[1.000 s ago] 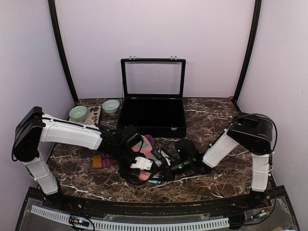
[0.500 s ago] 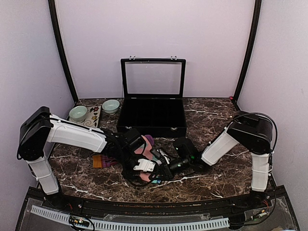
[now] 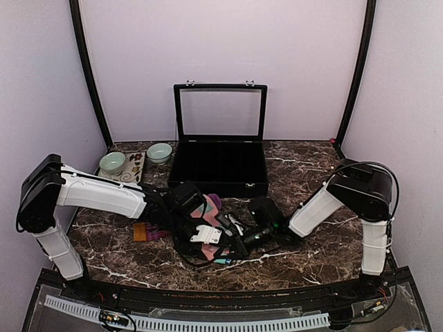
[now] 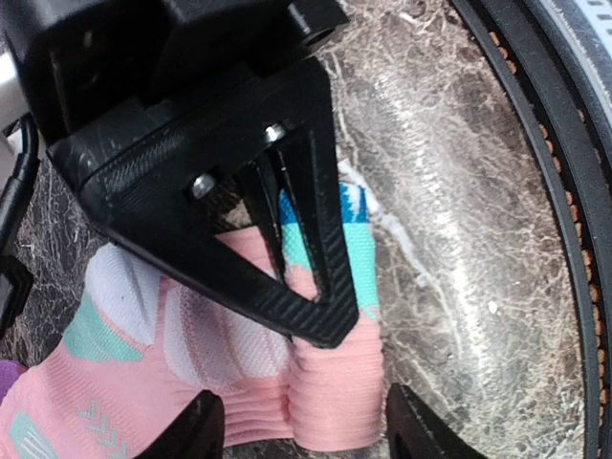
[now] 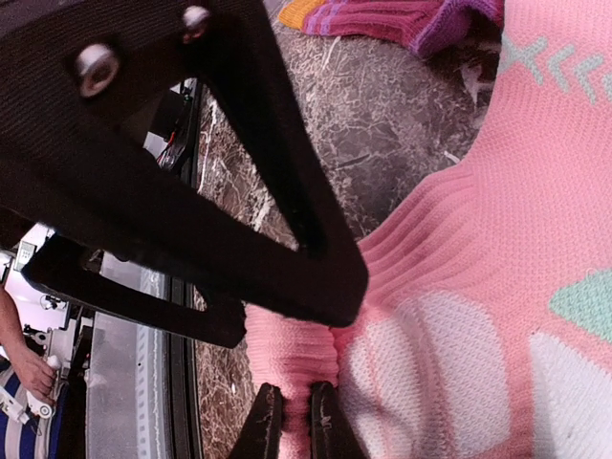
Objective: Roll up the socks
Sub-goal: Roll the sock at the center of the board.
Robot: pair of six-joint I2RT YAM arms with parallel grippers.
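Observation:
The salmon-pink sock (image 3: 208, 211) with mint and white patches lies flat at the table's middle, its cuff end folded over into a short roll (image 4: 337, 397). My left gripper (image 4: 306, 435) is open, one fingertip on each side of that roll. My right gripper (image 5: 292, 426) is shut on a pinch of the pink cuff (image 5: 287, 359) and meets the left gripper (image 3: 205, 238) from the right (image 3: 232, 243). The maroon sock (image 3: 154, 232) with purple stripes and orange cuff lies to the left, partly under the left arm; a piece of it (image 5: 382, 17) shows in the right wrist view.
An open black case (image 3: 220, 169) with its glass lid up stands behind the socks. Two mint bowls (image 3: 113, 162) (image 3: 159, 152) and a small tray (image 3: 133, 167) sit at the back left. A black rail (image 4: 564, 191) edges the table's near side.
The left gripper's fingers have drawn closer together round the folded cuff. Both wrists have shifted a little over the pink sock; the right gripper has kept its pinch.

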